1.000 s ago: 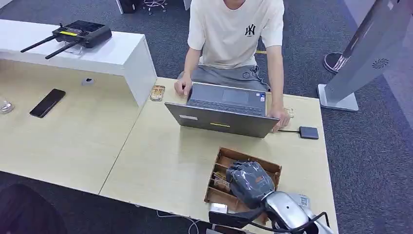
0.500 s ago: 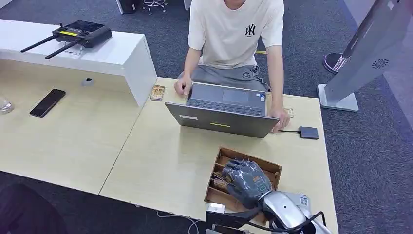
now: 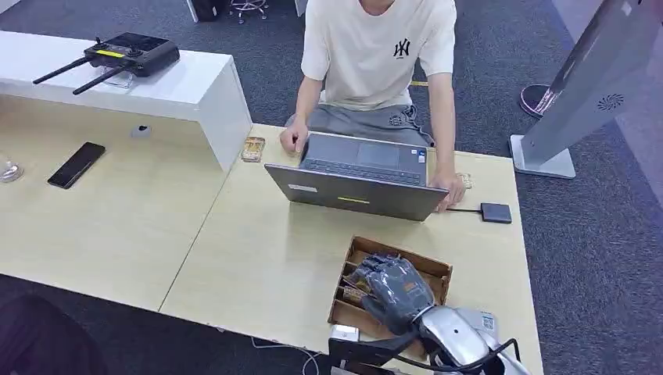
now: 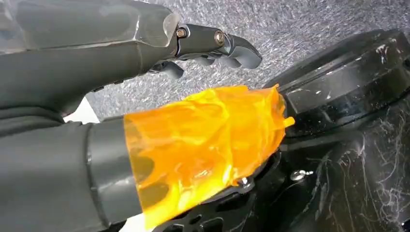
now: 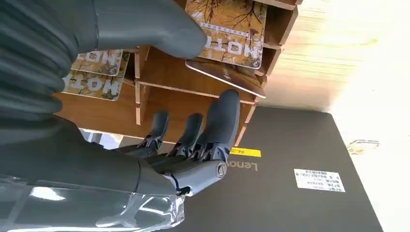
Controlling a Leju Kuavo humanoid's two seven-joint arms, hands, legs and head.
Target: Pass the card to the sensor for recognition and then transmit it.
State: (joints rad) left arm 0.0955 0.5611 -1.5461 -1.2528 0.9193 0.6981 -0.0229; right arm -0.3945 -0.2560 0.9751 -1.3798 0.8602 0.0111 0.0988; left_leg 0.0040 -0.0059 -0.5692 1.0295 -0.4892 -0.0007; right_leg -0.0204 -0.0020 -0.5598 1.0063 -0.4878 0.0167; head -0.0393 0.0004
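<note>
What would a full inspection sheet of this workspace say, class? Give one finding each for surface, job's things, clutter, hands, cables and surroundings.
Surface: light wood table, joined to a second one on the left.
Job's things: brown card rack near the front edge; patterned cards in its slots; small black sensor beside the laptop.
Clutter: phone, black remote controller on the white shelf.
Hands: right hand over the rack, fingers apart, no card gripped; left hand hanging, holding nothing.
Cables: thin lead at the sensor.
Surroundings: person seated at the laptop; grey carpet.
</note>
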